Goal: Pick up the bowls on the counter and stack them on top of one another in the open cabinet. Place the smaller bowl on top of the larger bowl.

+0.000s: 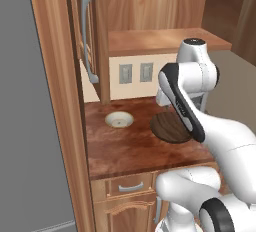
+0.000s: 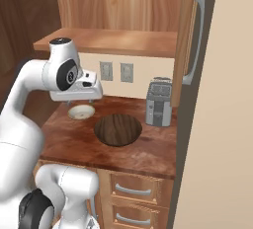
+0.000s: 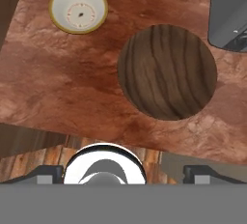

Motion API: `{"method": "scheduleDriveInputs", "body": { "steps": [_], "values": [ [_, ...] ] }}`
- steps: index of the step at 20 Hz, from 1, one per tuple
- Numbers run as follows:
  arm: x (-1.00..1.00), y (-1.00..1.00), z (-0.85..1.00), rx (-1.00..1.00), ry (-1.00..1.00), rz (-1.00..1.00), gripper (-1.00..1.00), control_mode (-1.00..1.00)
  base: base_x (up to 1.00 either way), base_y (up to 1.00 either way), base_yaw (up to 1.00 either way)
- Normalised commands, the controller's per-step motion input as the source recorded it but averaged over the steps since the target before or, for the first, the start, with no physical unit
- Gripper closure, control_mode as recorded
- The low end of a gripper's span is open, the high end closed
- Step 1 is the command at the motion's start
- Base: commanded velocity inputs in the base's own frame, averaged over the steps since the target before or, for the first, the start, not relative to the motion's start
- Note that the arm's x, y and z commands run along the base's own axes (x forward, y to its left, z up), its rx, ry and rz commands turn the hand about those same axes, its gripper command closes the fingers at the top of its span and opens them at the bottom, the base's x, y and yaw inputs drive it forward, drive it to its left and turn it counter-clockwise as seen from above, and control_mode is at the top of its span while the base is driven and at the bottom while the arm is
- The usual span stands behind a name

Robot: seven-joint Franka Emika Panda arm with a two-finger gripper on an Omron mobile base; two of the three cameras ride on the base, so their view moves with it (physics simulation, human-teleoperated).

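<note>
Behind the arm in the left base view, the brown bowl (image 1: 169, 127) and cream bowl (image 1: 119, 120) sit apart on the counter (image 1: 130, 151). From the right base, a toaster (image 2: 159, 104) stands right of the brown bowl. Hand view: fingers (image 3: 48, 174) spread wide above both bowls.

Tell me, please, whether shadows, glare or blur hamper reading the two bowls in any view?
Left base view: the arm covers part of the larger bowl; the smaller bowl reads softly. Right base view: even light, no glare. Hand view: both sharp, wood grain plain, no cast shadow.
</note>
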Motion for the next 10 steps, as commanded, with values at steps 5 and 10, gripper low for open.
{"method": "scheduleDriveInputs", "body": {
  "steps": [5, 10],
  "values": [
    [-0.22, 0.07, -0.14, -0.05, -0.04, 0.06, -1.0, -1.0, 0.0, 0.0, 0.0],
    [-0.21, 0.06, -0.18, -0.03, -0.13, 0.06, -1.0, -1.0, 0.0, 0.0, 0.0]
  ]
}}
